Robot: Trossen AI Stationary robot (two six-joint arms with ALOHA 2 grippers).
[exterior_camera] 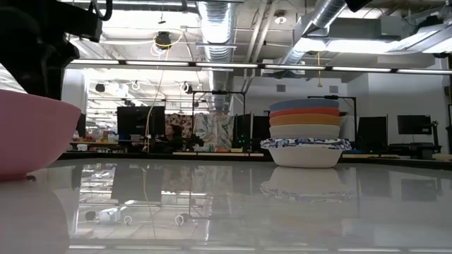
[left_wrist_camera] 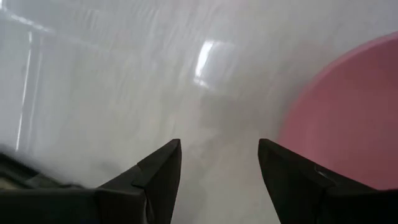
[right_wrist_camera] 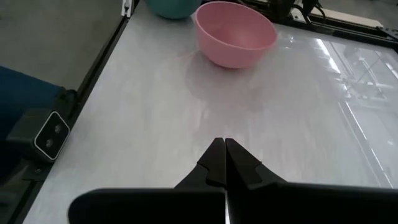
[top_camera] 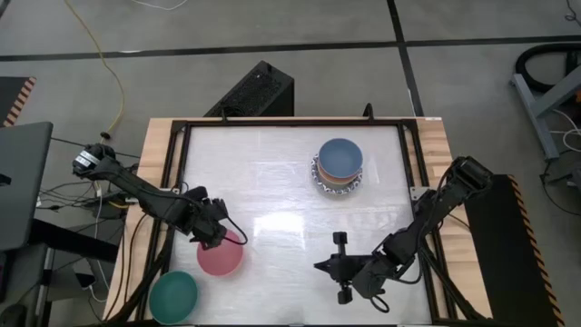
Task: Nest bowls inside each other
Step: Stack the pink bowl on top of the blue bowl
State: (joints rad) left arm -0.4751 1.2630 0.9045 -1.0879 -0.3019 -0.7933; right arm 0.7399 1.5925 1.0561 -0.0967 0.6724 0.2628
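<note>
A pink bowl (top_camera: 221, 256) rests on its base at the table's near left, and a green bowl (top_camera: 172, 296) sits nearer the near left corner. At the far right of centre stands a nested stack of bowls (exterior_camera: 305, 134): blue on top, then red, orange and cream, with a white, blue-patterned one at the bottom. My left gripper (left_wrist_camera: 217, 146) is open above the table, right beside the pink bowl's rim (left_wrist_camera: 348, 124), with nothing between its fingers. My right gripper (right_wrist_camera: 222, 152) is shut above the near middle, pointing toward the pink bowl (right_wrist_camera: 236, 40).
A black frame (top_camera: 272, 123) runs around the white tabletop on a wooden base. Bare tabletop lies between the pink bowl and the stack (top_camera: 339, 166). A laptop (top_camera: 23, 182) and cables lie off the table's left side.
</note>
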